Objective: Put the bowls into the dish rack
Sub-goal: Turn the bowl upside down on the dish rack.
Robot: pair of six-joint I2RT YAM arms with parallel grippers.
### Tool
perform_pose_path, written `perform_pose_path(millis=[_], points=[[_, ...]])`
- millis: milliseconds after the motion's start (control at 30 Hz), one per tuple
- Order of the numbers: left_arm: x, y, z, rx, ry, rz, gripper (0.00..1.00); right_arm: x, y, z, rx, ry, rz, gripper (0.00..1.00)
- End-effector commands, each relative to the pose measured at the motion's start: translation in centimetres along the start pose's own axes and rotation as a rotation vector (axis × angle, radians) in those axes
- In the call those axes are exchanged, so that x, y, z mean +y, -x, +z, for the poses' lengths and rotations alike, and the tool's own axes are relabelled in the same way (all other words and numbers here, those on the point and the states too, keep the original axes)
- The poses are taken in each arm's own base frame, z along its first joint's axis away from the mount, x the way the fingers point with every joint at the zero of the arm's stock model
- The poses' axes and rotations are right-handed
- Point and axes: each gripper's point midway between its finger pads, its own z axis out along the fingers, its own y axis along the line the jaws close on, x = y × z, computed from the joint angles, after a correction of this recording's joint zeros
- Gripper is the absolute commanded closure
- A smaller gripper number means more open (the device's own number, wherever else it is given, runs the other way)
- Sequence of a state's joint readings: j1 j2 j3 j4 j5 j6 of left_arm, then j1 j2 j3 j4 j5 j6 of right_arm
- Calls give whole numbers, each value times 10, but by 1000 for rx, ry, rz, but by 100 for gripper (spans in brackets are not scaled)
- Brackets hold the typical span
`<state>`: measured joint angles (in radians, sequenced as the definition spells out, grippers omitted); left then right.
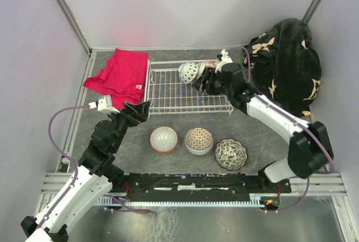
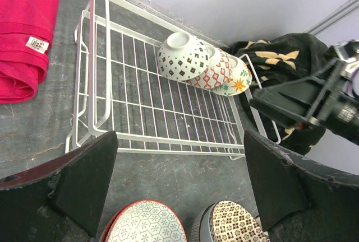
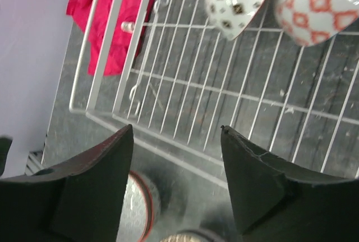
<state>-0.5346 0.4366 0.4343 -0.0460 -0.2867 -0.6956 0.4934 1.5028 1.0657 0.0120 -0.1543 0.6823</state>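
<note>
Well, dish rack [image 1: 185,93] lengthwise left-to-right, bowls [image 2: 182,57] tipped, bases leftward; left end effector [image 2: 179,141], right end effector [image 3: 176,130] released.

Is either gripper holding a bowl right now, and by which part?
Nothing is held. The left gripper and the right gripper both show open fingers with only empty space between them.

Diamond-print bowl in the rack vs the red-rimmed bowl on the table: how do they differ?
Diamond-print bowl lies inside the dish rack; red-rimmed bowl sits on the table in front of it. Diamond-print bowl is tipped on its side, foot showing; red-rimmed bowl stands upright. Both are small, round, ungripped.
</note>
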Motion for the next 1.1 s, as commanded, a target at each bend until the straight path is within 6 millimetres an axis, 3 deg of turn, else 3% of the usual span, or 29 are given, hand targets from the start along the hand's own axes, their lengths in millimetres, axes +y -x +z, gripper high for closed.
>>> perform_pose_path(millis=[0,133,333,700,1067], points=[[-9,9,0,-33,-38,-5,1,22,-16,-46,39,-35,-116,26],[-14,7,-1,-26,-62,-12,1,25,-31,-76,72,-72,-167,21],[-16,7,-1,-30,-79,-16,1,30,-67,-88,163,-87,-246,17],[-21,9,-3,-66,-135,-8,1,12,-70,-106,89,-101,-315,15],[-15,-2,7,4,-75,20,1,22,-71,-112,92,-47,-308,14]])
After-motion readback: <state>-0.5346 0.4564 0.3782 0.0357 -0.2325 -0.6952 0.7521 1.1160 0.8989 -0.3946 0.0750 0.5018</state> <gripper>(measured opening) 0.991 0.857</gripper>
